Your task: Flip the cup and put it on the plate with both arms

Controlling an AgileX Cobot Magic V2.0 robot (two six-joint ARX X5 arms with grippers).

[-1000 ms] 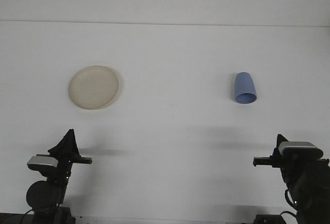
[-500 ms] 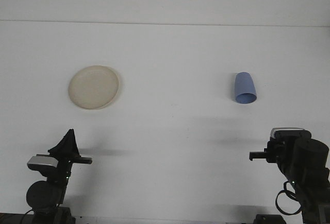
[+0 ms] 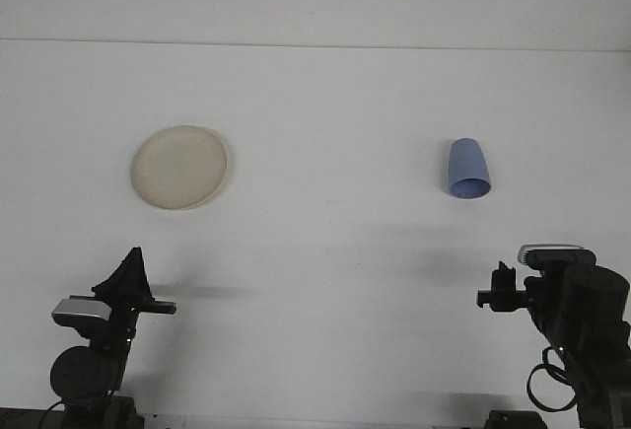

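A blue cup lies on its side on the white table, right of centre, its open mouth towards me. A cream plate rests flat on the left side. My left gripper stays low at the bottom left, well short of the plate. At the bottom right my right gripper sits low, nearer to me than the cup and a little right of it. Neither gripper holds anything.
The white table runs back to a pale wall. Wide bare surface lies between the plate and the cup, and between both arms.
My right arm has come down and turned a little to the left; its gripper tip now points slightly upward. The left arm, cup and plate have not moved.
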